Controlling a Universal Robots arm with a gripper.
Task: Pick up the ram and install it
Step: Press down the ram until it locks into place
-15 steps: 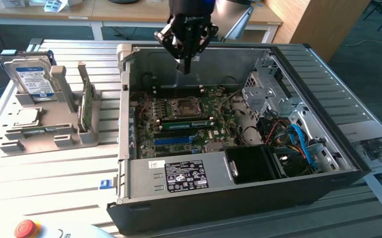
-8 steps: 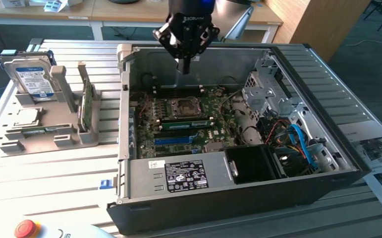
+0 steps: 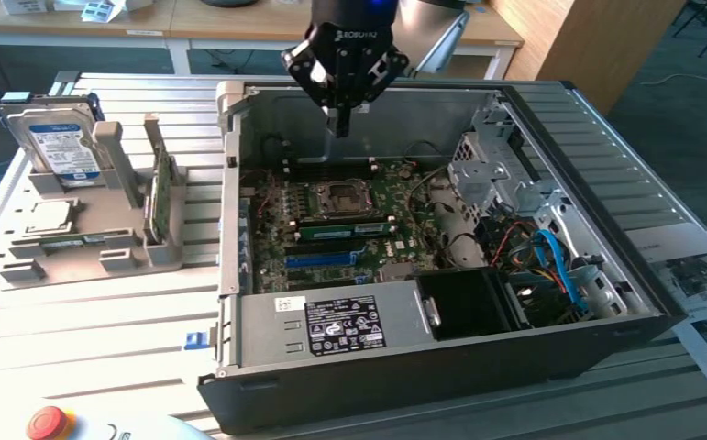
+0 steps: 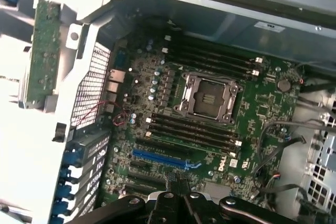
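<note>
On the slatted table (image 3: pixel 84 312), the tool (image 3: pixel 341 124) hangs closed and empty above the open computer case (image 3: pixel 451 367), ram (image 3: pixel 158 197) racked

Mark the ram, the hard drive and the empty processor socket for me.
ram (image 3: pixel 158 194), exterior view, its upright green edge in the holder.
hard drive (image 3: pixel 62 147), exterior view, its blue-white label.
processor socket (image 4: pixel 206 98), wrist view, its open centre.

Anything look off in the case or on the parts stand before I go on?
Nothing stands out. The ram stands upright on edge in the grey holder, beside the hard drive. The shut gripper hangs over the open computer case; the motherboard's processor socket is empty and the memory slots look undamaged.
</note>
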